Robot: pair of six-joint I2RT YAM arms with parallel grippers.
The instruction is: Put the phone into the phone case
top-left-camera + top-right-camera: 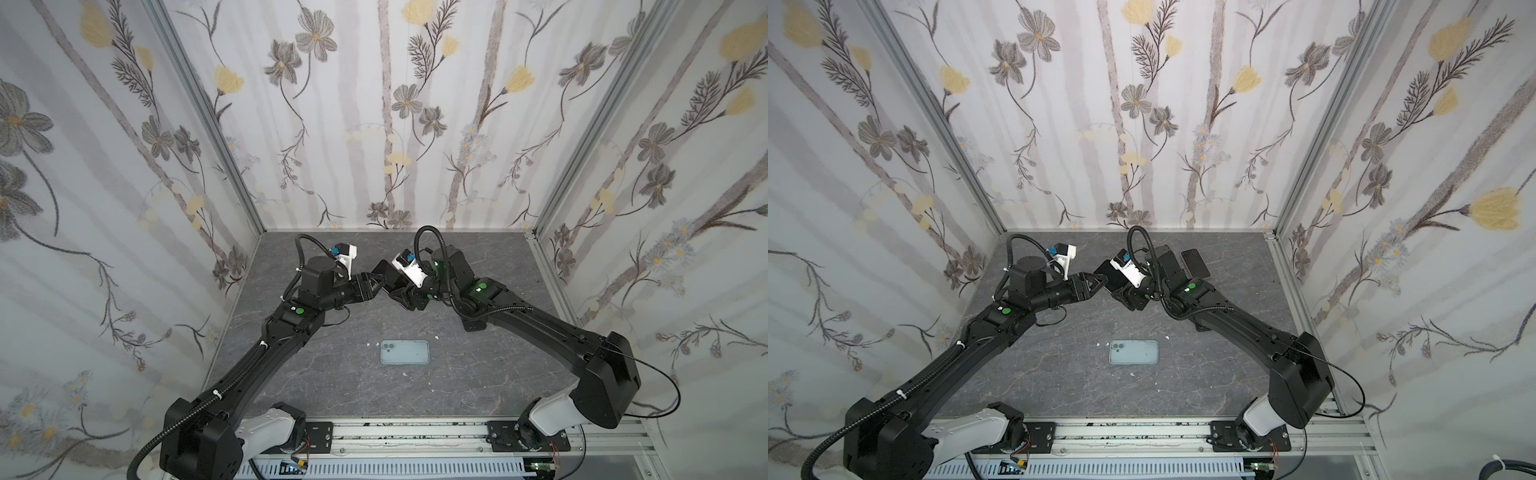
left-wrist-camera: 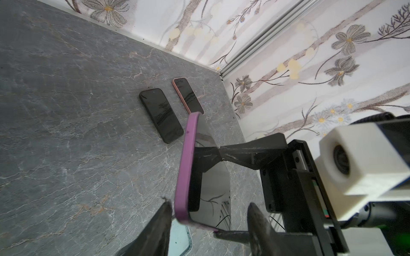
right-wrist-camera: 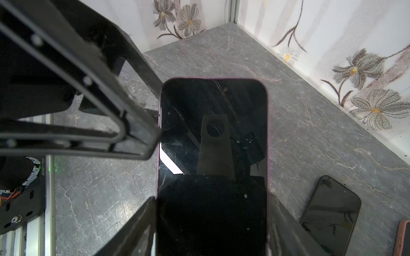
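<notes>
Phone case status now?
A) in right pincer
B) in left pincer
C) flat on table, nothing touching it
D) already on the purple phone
C: the phone case lies flat on the table with nothing touching it; the right pincer holds only the purple phone.

The left arm [image 1: 266, 345] and right arm [image 1: 540, 328] angle inward, grippers nearly tip to tip. The right gripper [image 3: 210, 197] clamps the phone [image 3: 213, 106] by its long edges; the left gripper [image 2: 209, 206] straddles its free end, jaws apart.

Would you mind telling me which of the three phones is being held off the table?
The purple-edged phone, clamped in the right gripper; the black phone and the pink-edged phone both lie flat on the table.
</notes>
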